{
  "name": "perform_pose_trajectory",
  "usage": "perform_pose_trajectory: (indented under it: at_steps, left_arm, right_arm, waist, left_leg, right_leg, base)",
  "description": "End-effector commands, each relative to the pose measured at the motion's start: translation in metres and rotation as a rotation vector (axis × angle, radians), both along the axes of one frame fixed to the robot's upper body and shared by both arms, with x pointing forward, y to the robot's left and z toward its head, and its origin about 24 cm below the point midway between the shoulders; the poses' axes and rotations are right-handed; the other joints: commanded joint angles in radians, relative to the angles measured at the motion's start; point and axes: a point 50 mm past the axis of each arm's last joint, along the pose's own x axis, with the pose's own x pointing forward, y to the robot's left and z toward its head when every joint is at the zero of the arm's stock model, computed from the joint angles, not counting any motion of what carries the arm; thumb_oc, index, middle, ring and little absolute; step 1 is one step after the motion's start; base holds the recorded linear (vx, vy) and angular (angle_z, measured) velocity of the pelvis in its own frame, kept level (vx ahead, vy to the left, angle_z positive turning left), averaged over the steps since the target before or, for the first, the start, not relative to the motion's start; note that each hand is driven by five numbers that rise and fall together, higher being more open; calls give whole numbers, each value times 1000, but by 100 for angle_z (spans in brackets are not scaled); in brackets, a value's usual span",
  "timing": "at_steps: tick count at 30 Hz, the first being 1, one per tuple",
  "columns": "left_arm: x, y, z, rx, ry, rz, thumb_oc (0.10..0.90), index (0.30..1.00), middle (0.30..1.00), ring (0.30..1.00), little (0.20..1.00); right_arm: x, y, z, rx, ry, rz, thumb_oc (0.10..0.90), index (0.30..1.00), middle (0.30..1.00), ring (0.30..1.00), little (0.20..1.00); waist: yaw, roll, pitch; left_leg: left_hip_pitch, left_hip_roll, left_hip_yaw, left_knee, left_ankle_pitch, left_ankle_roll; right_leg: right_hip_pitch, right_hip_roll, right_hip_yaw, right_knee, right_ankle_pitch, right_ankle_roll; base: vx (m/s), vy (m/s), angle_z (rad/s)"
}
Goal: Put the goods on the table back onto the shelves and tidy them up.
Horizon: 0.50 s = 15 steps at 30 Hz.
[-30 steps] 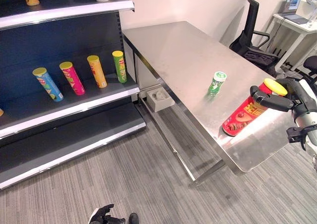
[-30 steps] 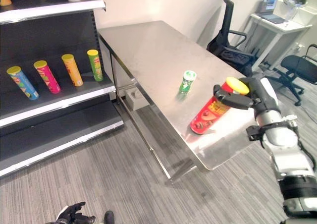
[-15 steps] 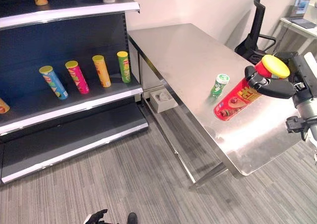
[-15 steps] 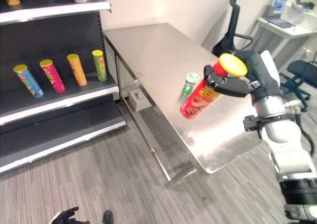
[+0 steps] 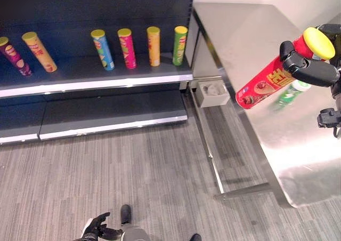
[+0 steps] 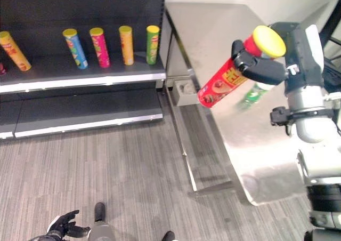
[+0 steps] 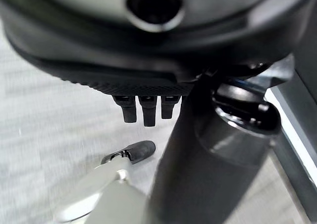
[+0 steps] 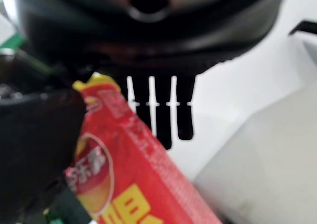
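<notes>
The fingers (image 5: 306,70) of the right hand (image 6: 266,67) are curled round the upper end of a red can (image 5: 269,81) with a yellow lid, which is held tilted in the air above the near edge of the desk (image 5: 250,33). A small green can (image 5: 290,93), partly blurred, is left on the desk behind it. On the shelf (image 5: 106,75), four cans (image 5: 139,45) are already stood in a row, with two more (image 5: 24,51) standing farther left. The left hand (image 5: 97,229) is seen low by the floor, its fingers apparently loosely spread and empty. Shelving of the red and green cans is judged still outstanding.
</notes>
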Motion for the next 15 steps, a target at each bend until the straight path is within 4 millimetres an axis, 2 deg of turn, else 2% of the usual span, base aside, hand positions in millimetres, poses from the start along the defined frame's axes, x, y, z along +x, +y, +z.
perform_pose_trajectory:
  at_steps: [1, 3, 5, 6, 7, 8, 9, 12, 14, 15]
  left_arm:
    - [23, 4, 13, 76, -57, -144, 800, 900, 900, 900, 900]
    - [25, 9, 16, 106, -58, -170, 800, 900, 900, 900, 900]
    - [25, 15, 19, 126, -60, -167, 800, 900, 900, 900, 900]
    - [25, 19, 21, 139, -62, -165, 800, 900, 900, 900, 900]
    - [26, 22, 23, 153, -67, -164, 800, 900, 900, 900, 900]
    - [29, 24, 25, 157, -77, -159, 800, 900, 900, 900, 900]
    - [30, 25, 26, 154, -87, -147, 800, 900, 900, 900, 900]
    - [31, 24, 26, 135, -99, -122, 800, 900, 900, 900, 900]
    - [30, 21, 24, 109, -104, -93, 800, 900, 900, 900, 900]
    - [30, 21, 24, 109, -104, -93, 800, 900, 900, 900, 900]
  right_arm:
    - [-21, 10, 55, -67, -265, 15, 400, 300, 300, 300, 300]
    - [-17, 16, 49, -71, -256, 27, 400, 300, 300, 300, 300]
    - [-13, 24, 48, -82, -251, 47, 400, 300, 300, 300, 300]
    - [-11, 27, 47, -87, -242, 58, 400, 300, 300, 300, 300]
    - [-10, 29, 44, -82, -238, 70, 400, 300, 300, 300, 300]
    - [-10, 31, 42, -92, -226, 78, 400, 300, 300, 300, 300]
    - [-10, 32, 41, -96, -220, 85, 400, 300, 300, 300, 300]
    - [-10, 32, 40, -82, -213, 97, 400, 300, 300, 300, 300]
    - [-9, 32, 36, -69, -200, 106, 400, 300, 300, 300, 300]
    - [-9, 32, 36, -69, -200, 106, 400, 300, 300, 300, 300]
  waist:
    - [27, -37, -118]
    - [34, -53, -112]
    - [42, -56, -96]
    - [43, -52, -87]
    - [34, -52, -74]
    - [22, -51, -58]
    - [16, -47, -50]
    - [6, -38, -29]
    - [-3, -43, -12]
    - [-2, -41, -12]
  left_leg:
    - [40, -63, -39, 20, -67, -10]
    - [63, -133, -15, 20, -114, 34]
    - [85, -179, 13, 18, -142, 68]
    - [93, -193, 16, 17, -153, 82]
    - [99, -206, 16, 15, -160, 91]
    - [98, -219, 19, 15, -148, 108]
    - [105, -224, 16, 13, -151, 111]
    - [127, -237, -1, 10, -160, 116]
    - [148, -259, -21, 11, -174, 122]
    - [149, -258, -21, 12, -176, 121]
  right_leg:
    - [-9, -155, 55, 59, -34, 106]
    - [-44, -254, 67, 163, 20, 122]
    - [-88, -337, 59, 267, 104, 126]
    - [-105, -355, 59, 314, 126, 121]
    - [-131, -348, 90, 359, 125, 117]
    - [-176, -319, 129, 382, 111, 93]
    - [-208, -280, 168, 379, 80, 88]
    - [-266, -157, 199, 311, -3, 55]
    - [-309, -62, 221, 260, -19, 43]
    - [-307, -60, 220, 258, -19, 43]
  base:
    - [287, 405, 57]
    - [235, 482, 86]
    - [86, 391, 32]
    - [77, 344, -14]
    - [44, 311, -6]
    - [68, 267, 11]
    - [77, 195, 27]
    - [129, 98, 16]
    - [111, 49, 3]
    - [104, 29, 8]
